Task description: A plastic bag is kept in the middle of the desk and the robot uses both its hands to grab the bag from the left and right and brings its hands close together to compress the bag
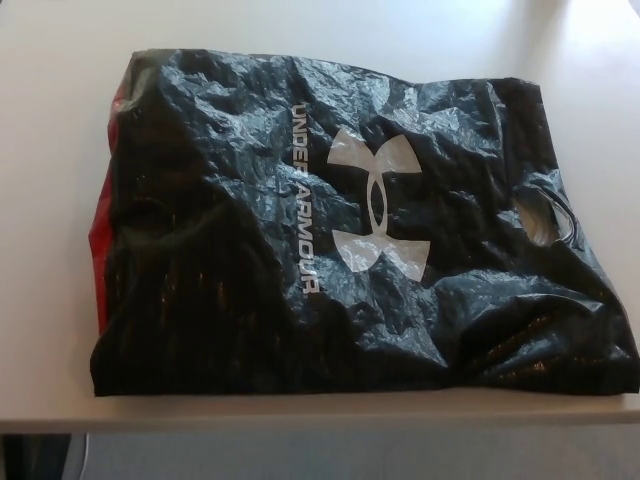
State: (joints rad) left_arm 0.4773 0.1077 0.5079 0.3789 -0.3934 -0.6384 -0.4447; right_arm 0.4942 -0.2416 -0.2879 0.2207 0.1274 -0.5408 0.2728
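Observation:
A large black plastic bag (340, 220) lies flat and crinkled across the middle of the pale desk (300, 30). It carries a white logo and white lettering running down its middle. A red strip shows along its left edge (103, 225), and a cut-out handle hole (541, 218) sits near its right edge. Neither of my hands nor any part of my arms shows in the head view.
The desk's front edge (300, 412) runs across the bottom of the picture, with the bag's near side almost at it. Bare desk surface shows to the left (45, 200), behind the bag and at the far right (605, 120).

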